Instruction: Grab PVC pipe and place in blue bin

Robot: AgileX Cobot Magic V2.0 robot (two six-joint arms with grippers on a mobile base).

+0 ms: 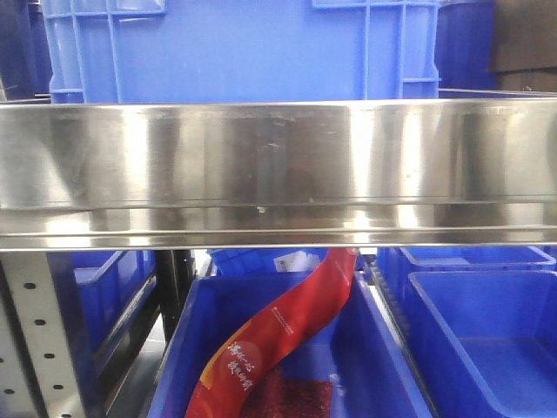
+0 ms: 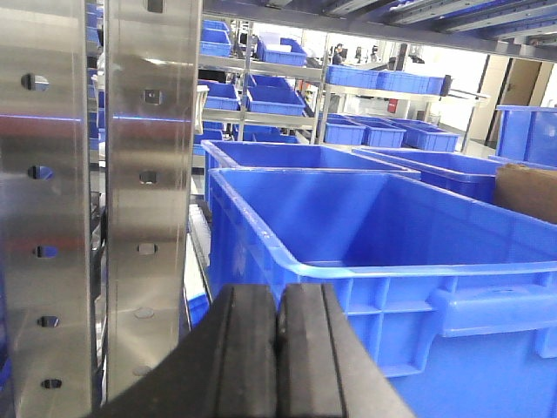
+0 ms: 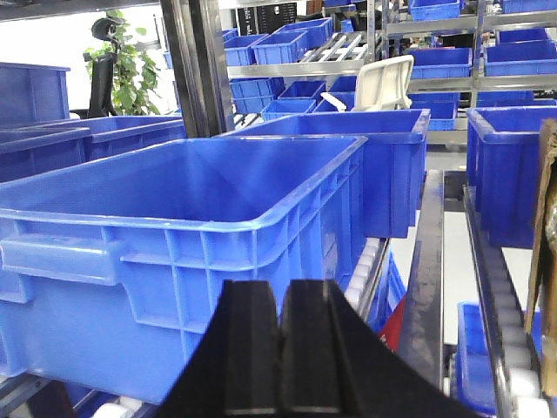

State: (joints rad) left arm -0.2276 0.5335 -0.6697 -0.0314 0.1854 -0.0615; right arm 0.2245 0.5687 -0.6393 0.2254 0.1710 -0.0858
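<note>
The PVC pipe is out of view in every frame. My left gripper (image 2: 278, 300) is shut and empty, its black fingers pressed together just in front of a large blue bin (image 2: 365, 261) on the shelf. My right gripper (image 3: 280, 296) is shut and empty too, close to the near wall of the same large blue bin (image 3: 174, 261). In the front view neither gripper shows; a blue bin (image 1: 365, 366) below the shelf holds a red bag (image 1: 278, 335).
A wide steel shelf rail (image 1: 278, 165) crosses the front view, with a big blue crate (image 1: 244, 48) above it. A perforated steel post (image 2: 96, 200) stands left of my left gripper. A brown cardboard box (image 2: 526, 192) and roller tracks (image 3: 496, 296) lie to the right.
</note>
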